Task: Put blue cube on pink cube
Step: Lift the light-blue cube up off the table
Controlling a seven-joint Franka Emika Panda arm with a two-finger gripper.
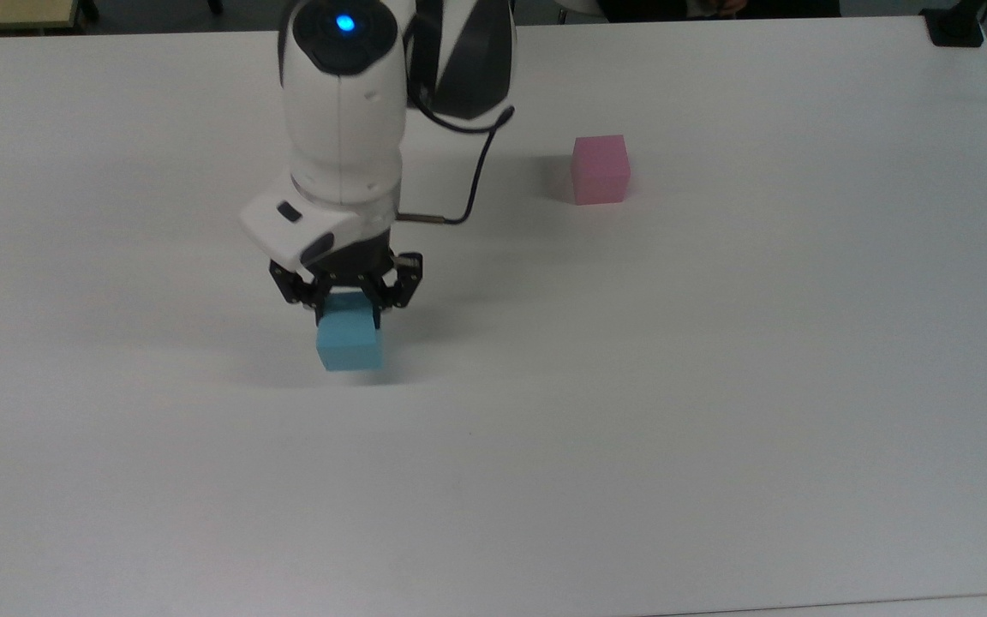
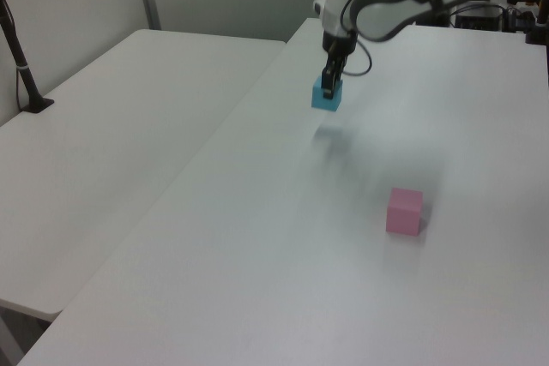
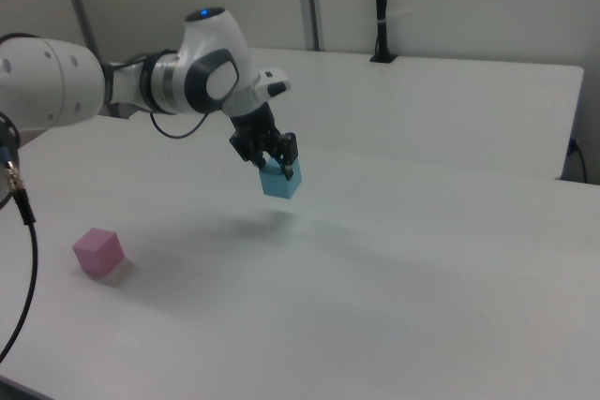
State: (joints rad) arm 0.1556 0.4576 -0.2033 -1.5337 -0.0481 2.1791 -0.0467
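The big white table [image 1: 716, 411] has lots of bare room on every side of the two blocks, and its far edge in the top view runs along the 12 o'clock side, with a second white table [image 2: 111, 126] sitting next to it in the left view. The robot's black two-finger gripper [image 1: 348, 310] is pinching the small light blue matte cube [image 1: 349, 340] by its top and holds it up in the air, with its shadow on the table below in the right view. The small pale pink matte cube [image 1: 600, 169] sits flat on the table, well apart from the blue one, toward 2 o'clock from it in the top view.
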